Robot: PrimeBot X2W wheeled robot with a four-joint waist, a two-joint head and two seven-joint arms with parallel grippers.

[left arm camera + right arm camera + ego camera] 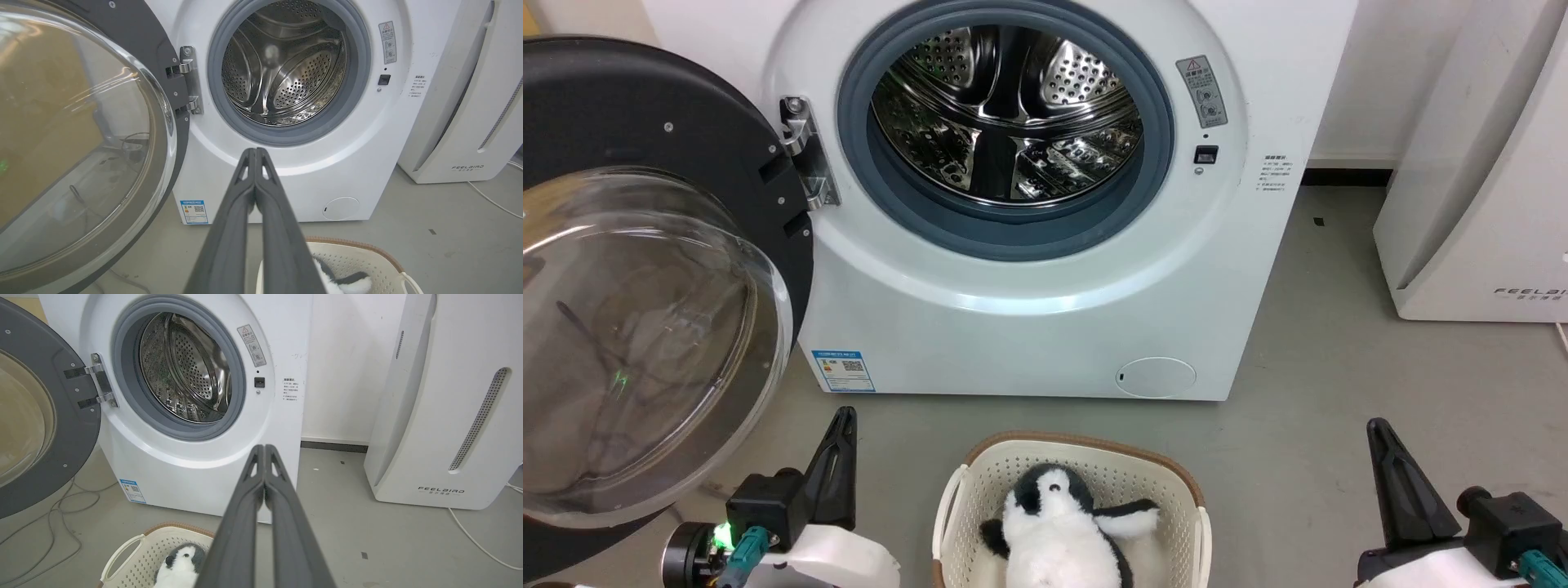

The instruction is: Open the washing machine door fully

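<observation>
Partly off-frame at left: the washing machine door (645,327).

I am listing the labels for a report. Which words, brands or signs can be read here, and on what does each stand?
"FEELBIRD": low on the white appliance.
Blue sticker, low on the washing machine: too small to read.
Grey warning label with a red triangle sign, right of the drum: text too small.
Black print right of that label: too small.
</observation>
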